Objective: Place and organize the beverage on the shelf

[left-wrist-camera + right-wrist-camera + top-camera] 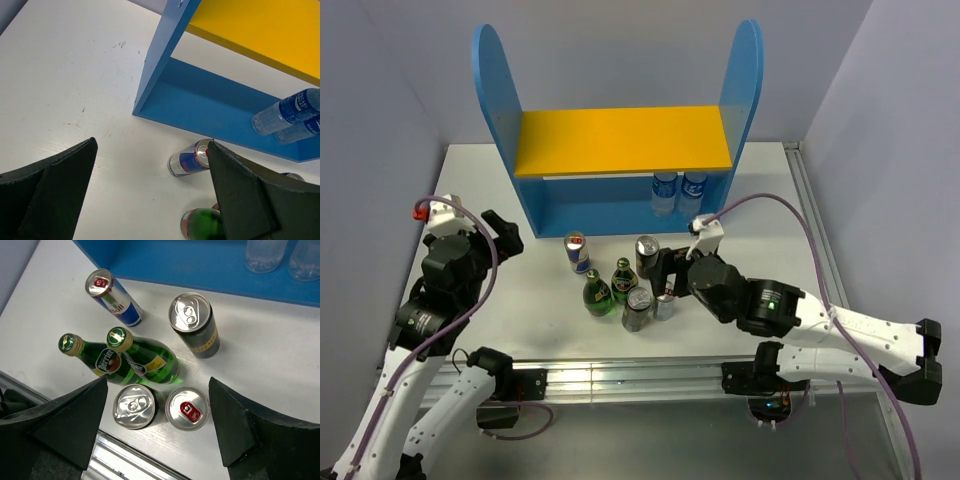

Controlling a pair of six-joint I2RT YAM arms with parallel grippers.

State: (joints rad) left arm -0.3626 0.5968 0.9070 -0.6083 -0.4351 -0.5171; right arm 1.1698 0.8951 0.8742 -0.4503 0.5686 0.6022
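Six drinks (620, 285) stand bunched on the table (480, 200) at the shelf's (620, 140) six o'clock, both right gripper (157, 390) above them and left gripper (151, 144) splayed apart, so the right should straddle the five-o'clock silver can (186, 408) squarely, sparing neighbours.

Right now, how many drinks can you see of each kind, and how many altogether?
Green bottles: 2
Dark cans: 2
Blue can: 1
Silver can: 1
Water bottles: 2, already on the shelf
Total: 8
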